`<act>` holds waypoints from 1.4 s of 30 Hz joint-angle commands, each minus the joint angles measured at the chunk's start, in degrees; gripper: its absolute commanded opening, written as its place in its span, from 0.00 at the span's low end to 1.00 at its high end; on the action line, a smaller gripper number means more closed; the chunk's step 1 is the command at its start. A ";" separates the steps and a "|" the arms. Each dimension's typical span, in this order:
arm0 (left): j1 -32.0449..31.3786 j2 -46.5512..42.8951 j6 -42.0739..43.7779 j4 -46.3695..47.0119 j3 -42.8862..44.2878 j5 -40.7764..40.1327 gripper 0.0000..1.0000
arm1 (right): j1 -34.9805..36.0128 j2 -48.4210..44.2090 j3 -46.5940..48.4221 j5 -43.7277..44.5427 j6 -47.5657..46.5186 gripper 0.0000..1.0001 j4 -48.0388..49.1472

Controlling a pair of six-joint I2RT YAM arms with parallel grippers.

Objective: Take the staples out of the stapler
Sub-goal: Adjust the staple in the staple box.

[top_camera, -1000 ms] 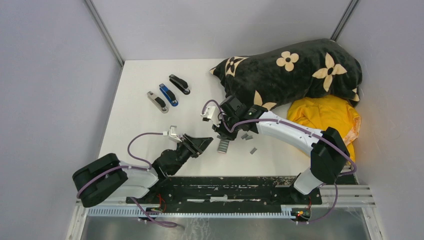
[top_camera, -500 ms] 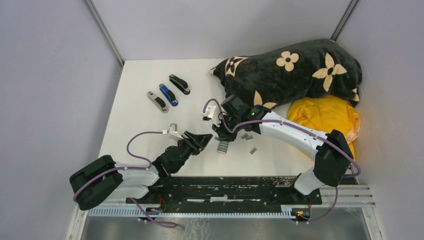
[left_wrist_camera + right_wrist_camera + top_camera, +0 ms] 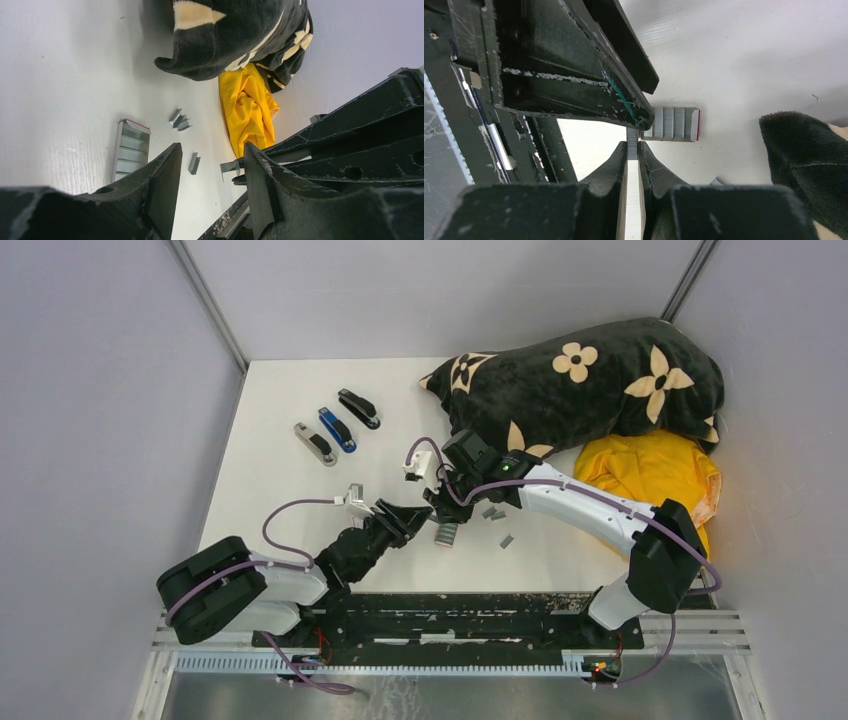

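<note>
You are looking out between the fingers of the left gripper (image 3: 212,150), which are standing apart at the bottom of the frame. Loose staples (image 3: 178,120) are lying mid-frame on the white table (image 3: 60,75), beside a small open box (image 3: 131,150). At right, the right gripper (image 3: 242,175) is holding a grey staple strip (image 3: 228,167). A black blanket (image 3: 225,35) and a yellow cloth (image 3: 250,107) are lying above.

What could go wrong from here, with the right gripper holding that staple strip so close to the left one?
The staple strip is pinched only at the very tips of the right gripper, so it may slip or snap apart. The open left gripper stands close beside it and could bump the strip loose or hit the right gripper. The small box and the loose staples lie right by them and might get knocked.
</note>
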 commanded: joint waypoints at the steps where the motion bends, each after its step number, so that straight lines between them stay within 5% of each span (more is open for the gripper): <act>1: 0.08 2.93 -3.00 7.21 2.06 1.70 0.55 | 0.46 -0.76 0.40 0.02 0.75 0.15 2.19; 16: -0.06 4.53 -3.38 8.04 3.01 3.20 0.35 | 1.89 0.26 0.31 4.14 0.40 0.14 2.91; 29: -0.05 5.62 -3.57 7.17 3.86 3.87 0.34 | 2.07 -0.01 -0.17 5.75 0.31 0.14 3.68; 35: -0.03 5.57 -3.06 7.26 3.77 3.64 0.17 | 2.15 -0.11 -0.21 5.04 0.14 0.15 3.52; 42: 0.03 4.66 -0.12 7.76 2.92 2.97 0.11 | 1.88 -0.70 0.08 2.52 -0.11 0.33 2.48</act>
